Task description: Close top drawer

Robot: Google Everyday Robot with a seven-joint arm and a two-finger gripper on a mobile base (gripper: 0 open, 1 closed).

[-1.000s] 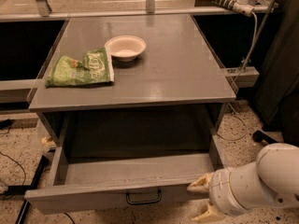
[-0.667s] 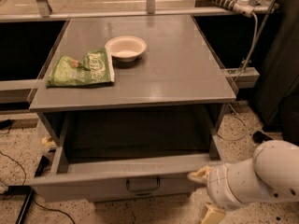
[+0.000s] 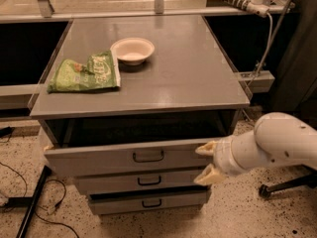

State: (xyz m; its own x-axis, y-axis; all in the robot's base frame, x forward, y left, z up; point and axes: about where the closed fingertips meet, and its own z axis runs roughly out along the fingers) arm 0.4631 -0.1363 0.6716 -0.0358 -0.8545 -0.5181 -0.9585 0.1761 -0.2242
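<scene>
Top drawer (image 3: 114, 158) is standing partly out, its front proud of the two lower drawers (image 3: 143, 181), with a dark gap showing above it. The gripper (image 3: 206, 161) is sitting at that drawer's right end, fingers spread wide and holding nothing. We cannot confirm it is touching the front. The front's long axis is running roughly along the gripper's reach, but we are judging the push goes straight back, right of the handle (image 3: 148, 155).
</scene>
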